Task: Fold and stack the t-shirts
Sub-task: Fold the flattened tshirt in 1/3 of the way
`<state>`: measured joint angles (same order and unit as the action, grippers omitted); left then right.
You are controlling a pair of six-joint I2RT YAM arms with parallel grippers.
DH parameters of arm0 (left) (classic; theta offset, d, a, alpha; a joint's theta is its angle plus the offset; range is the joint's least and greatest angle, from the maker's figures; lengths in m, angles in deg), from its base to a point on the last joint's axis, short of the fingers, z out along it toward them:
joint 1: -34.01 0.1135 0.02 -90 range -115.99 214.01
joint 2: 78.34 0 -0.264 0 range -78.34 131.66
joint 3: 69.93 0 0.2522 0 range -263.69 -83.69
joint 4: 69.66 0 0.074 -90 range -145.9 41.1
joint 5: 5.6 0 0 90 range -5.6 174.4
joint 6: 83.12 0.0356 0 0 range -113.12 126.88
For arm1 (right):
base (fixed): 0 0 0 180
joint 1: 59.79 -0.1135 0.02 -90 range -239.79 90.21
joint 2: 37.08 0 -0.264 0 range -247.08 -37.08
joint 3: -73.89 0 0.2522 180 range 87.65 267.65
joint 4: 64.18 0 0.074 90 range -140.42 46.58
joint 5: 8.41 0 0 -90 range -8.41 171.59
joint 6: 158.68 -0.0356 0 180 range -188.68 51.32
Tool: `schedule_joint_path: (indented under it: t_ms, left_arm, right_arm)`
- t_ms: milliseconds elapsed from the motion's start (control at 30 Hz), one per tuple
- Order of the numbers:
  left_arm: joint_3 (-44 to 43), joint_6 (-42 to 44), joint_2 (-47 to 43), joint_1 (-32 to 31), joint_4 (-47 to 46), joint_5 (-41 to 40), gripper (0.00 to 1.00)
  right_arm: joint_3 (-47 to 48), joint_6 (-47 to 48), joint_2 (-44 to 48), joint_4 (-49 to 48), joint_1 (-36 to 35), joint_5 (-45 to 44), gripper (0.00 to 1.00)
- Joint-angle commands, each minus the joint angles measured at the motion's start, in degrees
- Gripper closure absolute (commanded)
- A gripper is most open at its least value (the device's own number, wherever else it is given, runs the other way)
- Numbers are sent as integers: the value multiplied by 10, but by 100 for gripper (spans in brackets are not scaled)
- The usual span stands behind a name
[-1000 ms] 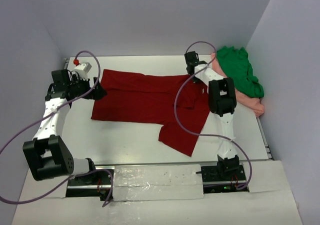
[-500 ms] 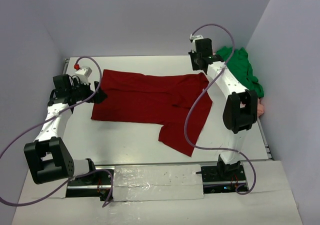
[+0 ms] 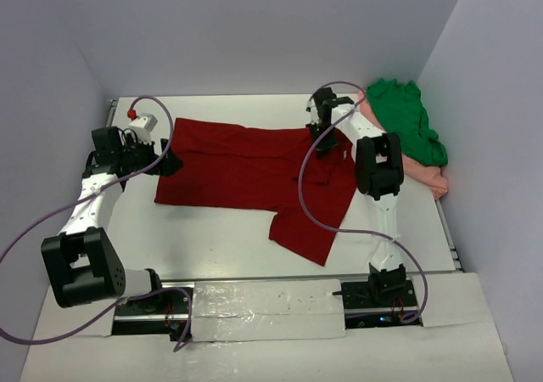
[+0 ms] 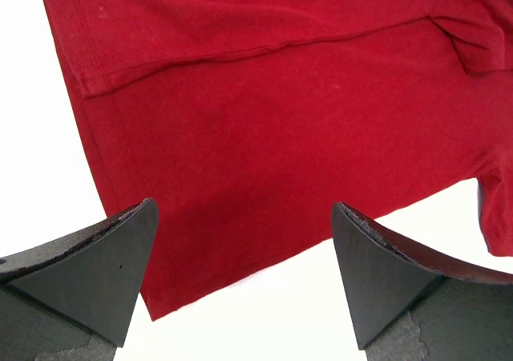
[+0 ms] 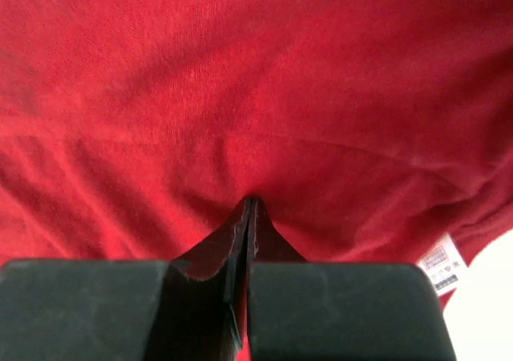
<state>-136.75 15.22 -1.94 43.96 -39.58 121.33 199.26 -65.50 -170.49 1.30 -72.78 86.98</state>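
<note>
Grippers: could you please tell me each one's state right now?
Left gripper: open, holding nothing.
Right gripper: shut, pinching the dark red t-shirt.

Dark red t-shirt: spread mostly flat across the middle of the counter, hem to the left, collar end to the right. One short sleeve splays toward the near edge. Creases gather near the collar, and the small pale neck label is exposed.
Bright green t-shirt: crumpled heap in the far right corner, lying on the salmon pink t-shirt. Only the pink shirt's left and near edges show.
</note>
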Motion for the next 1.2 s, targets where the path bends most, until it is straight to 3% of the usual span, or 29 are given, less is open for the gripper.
schedule_joint_path:
  t_ms: [0, 300, 467, 767, 967, 1167]
  left_arm:
    - [-17, 12, 6, 5, -10, 17, 1]
    - [-20, 16, 5, 5, -4, 10, 1]
    - [-17, 22, 9, 5, -1, 5, 1]
    - [-15, 26, 12, 6, 0, -1, 1]
    - [-13, 26, -3, 7, 7, -1, 1]
    - [-8, 24, -12, 8, 6, -2, 1]
  right_arm:
    - [50, -14, -13, 78, -4, -4, 100]
    - [222, -54, -115, 159, 7, 8, 100]
    - [250, -87, -132, 135, 20, 19, 100]
    - [240, -133, -89, -9, 44, -82, 100]
    - [184, -128, -58, -108, 46, -156, 100]
    - [172, -131, -56, -157, 46, -167, 100]
